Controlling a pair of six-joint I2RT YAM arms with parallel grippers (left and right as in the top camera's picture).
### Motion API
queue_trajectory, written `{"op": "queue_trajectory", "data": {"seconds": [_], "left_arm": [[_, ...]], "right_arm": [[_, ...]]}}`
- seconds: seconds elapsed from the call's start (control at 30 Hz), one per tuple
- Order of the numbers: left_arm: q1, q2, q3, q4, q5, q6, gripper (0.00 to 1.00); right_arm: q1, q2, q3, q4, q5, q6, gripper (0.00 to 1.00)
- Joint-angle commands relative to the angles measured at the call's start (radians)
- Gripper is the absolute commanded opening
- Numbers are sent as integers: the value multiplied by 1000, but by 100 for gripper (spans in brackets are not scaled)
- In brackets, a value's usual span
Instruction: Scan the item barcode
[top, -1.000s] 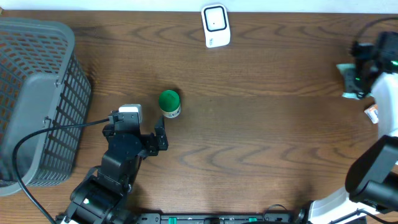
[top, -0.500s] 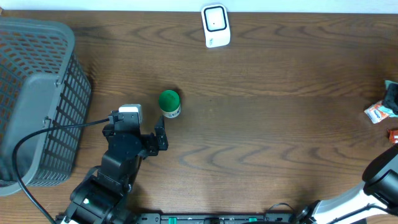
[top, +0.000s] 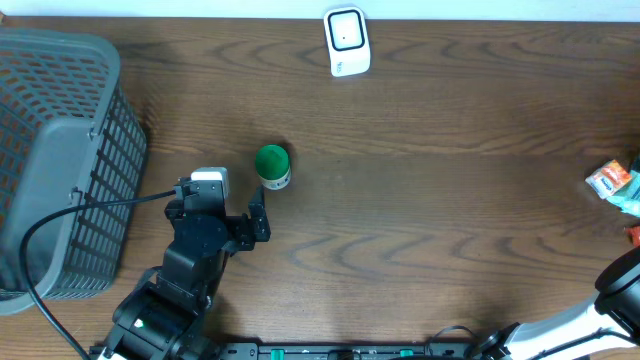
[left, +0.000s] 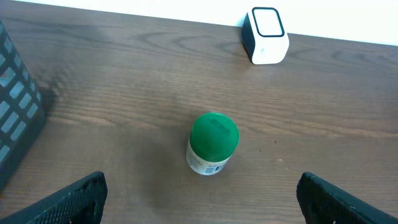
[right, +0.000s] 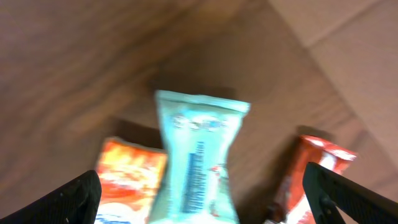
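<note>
Fingers, left (left: 81, 198): spread wide, grasping nothing, well above tabletop (left: 124, 74).
Fingers, right (right: 68, 200): likewise parted and empty, above three packets at the right edge; view blurred.
Item, probable: green-capped bottle (left: 211, 142), upright, ahead of and between left fingers, untouched; barcode position not legible.
Scanner (left: 267, 34): white, at far edge, well apart from bottle.
Packets: teal packet (right: 196, 162) flanked by orange packet (right: 127, 180) and red packet (right: 317, 165), lying close together.
Basket (left: 12, 118): grey, at left.
Risks: round bottle liable to tip or roll if nudged by one finger before closure; smooth cap liable to slip under a high grasp; barcode possibly turned away from scanner, giving no read; crowded packets liable to be pinched in pairs.
</note>
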Motion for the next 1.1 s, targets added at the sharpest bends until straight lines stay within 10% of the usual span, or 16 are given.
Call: {"op": "queue_trajectory", "data": {"seconds": [0.0, 0.43, 1.07], "left_arm": [[3, -1, 2, 3, -14, 13, 98], [3, -1, 2, 3, -14, 13, 98], [3, -1, 2, 3, -14, 13, 98]], "right_arm": [[31, -48, 12, 5, -193, 69, 99], [303, -82, -35, -142, -1107, 327, 99], [1223, -81, 153, -225, -264, 925, 99]]}}
